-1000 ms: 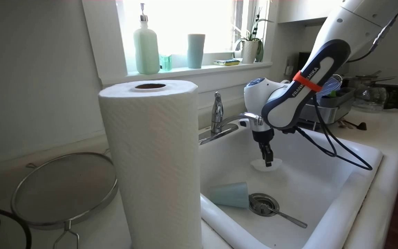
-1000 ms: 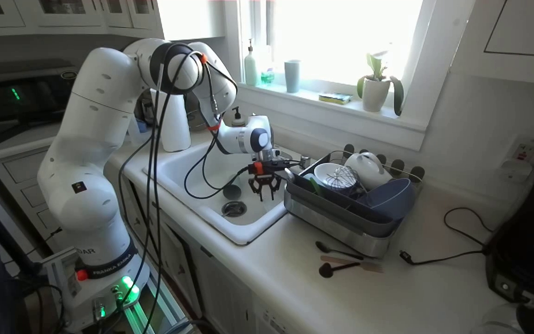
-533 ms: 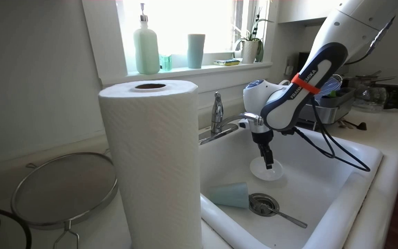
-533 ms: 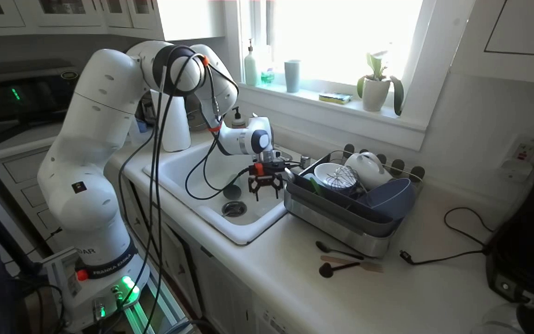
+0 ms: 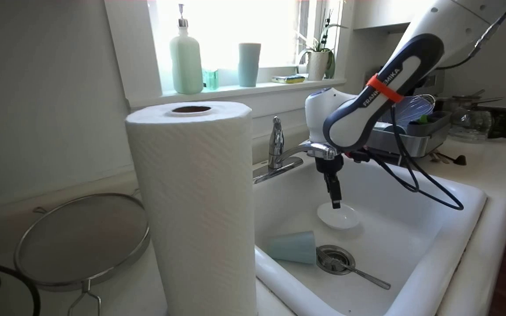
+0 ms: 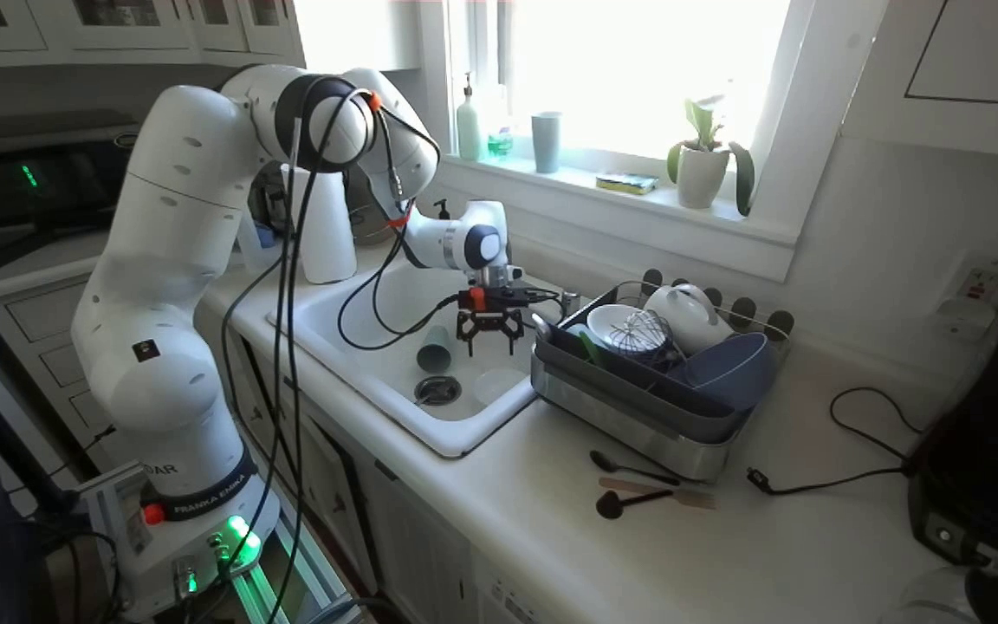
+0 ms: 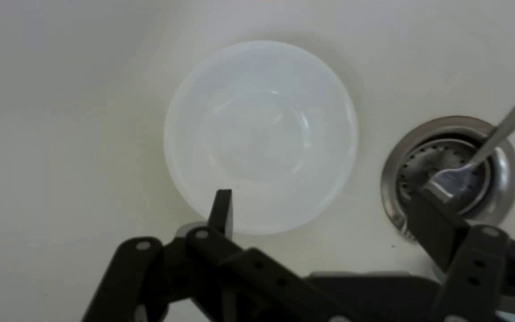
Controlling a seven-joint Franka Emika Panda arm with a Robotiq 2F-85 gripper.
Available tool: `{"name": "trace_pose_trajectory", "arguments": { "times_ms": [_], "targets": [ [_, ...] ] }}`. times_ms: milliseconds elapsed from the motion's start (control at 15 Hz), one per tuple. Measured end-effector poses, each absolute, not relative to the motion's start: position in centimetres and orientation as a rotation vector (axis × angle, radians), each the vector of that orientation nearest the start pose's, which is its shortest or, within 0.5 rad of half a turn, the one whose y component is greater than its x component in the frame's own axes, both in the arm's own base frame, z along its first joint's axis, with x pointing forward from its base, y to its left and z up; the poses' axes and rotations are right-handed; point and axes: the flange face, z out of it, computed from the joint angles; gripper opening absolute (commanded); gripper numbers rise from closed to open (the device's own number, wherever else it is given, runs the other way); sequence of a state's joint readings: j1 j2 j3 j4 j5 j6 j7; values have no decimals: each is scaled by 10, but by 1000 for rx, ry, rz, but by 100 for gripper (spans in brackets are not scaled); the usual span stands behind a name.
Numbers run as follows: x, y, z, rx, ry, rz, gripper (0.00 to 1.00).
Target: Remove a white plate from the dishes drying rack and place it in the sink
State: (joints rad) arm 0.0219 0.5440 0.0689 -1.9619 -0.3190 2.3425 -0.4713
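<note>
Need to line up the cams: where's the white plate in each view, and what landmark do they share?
In an exterior view: white plate right of centre, lower half, directly above the drain in the picture.
In an exterior view: white plate, faint, just below centre, right of the drain.
In the wrist view: white plate near centre, left of the drain.
Shared landmark: the drain.

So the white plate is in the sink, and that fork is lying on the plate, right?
Not the fork: the wrist view shows it lying over the drain, apart from the white plate. The white plate is indeed in the sink.
</note>
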Motion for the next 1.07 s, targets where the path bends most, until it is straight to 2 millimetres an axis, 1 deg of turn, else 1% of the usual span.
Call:
{"name": "trace_pose_trajectory", "arguments": {
  "times_ms": [133, 267, 400, 467, 667, 800, 933, 1067],
  "targets": [
    [592, 59, 204, -2980, -1148, 315, 100],
    [586, 61, 230, -2975, -1021, 277, 100],
    [577, 54, 257, -2996, -920, 231, 100],
    [571, 47, 272, -3017, -882, 227, 100],
    [548, 16, 324, -3073, -749, 268, 100],
    [529, 4, 364, -3088, -663, 314, 100],
    [510, 3, 408, -3116, -580, 307, 100],
    [491, 11, 445, -3129, -578, 298, 100]
  ]
}}
